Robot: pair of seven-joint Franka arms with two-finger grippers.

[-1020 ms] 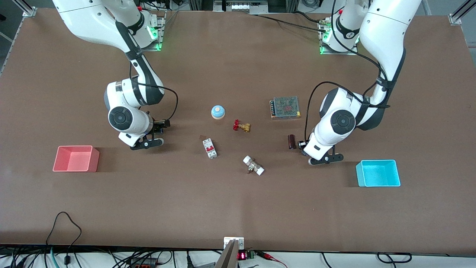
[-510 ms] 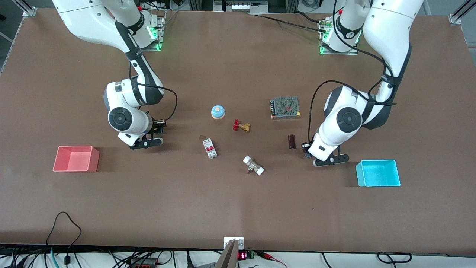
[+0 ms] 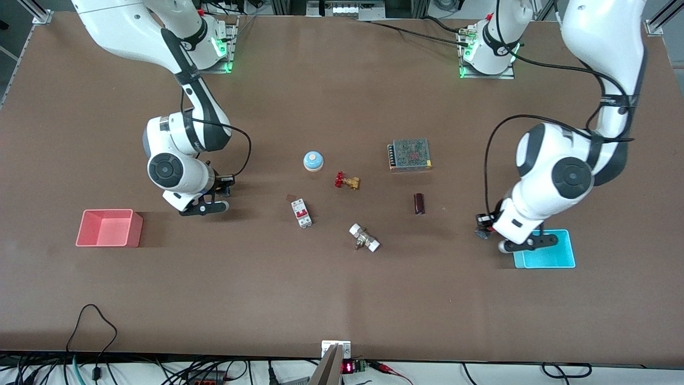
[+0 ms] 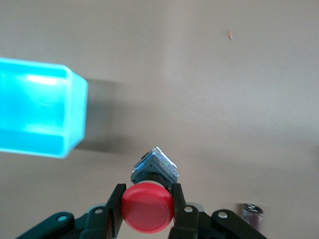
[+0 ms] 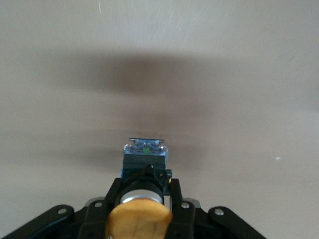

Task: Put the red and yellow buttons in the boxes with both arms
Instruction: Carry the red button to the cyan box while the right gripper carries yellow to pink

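Front view, taken from the right arm's end of the tabletop (image 3: 342,299) across to the left arm's end. The pink-red box (image 3: 109,228) sits open and empty at about 8 o'clock from the right claw (image 3: 220,190), near it but apart. That claw hangs over bare tabletop. In the right wrist view its fingers (image 5: 175,199) are pressed against the neck of the yellow button (image 5: 140,220), just under the orange-yellow cap, with the black body and its clear terminal end projecting past the fingertips.

The mid-table items, a blue-domed bell (image 3: 313,160), a red-handled valve (image 3: 347,181) and a breaker (image 3: 302,213), are not engaged.

The left claw (image 3: 485,225) hangs at the edge of the cyan box (image 3: 550,256), at roughly 10 o'clock from the box centre. In the left wrist view its fingers (image 4: 178,201) pinch the red button (image 4: 148,207) at either side of the cap, and the cyan box (image 4: 35,114) lies at about 10 o'clock from the button.

Assessment: both buttons appear to be small, rigid and light. The smooth domed caps look slippery, so the neck below the cap seems the sounder place to grip. The left claw's hold on the cap rim looks the more likely to slip. The terminal ends may be fragile and are best released low inside the boxes.
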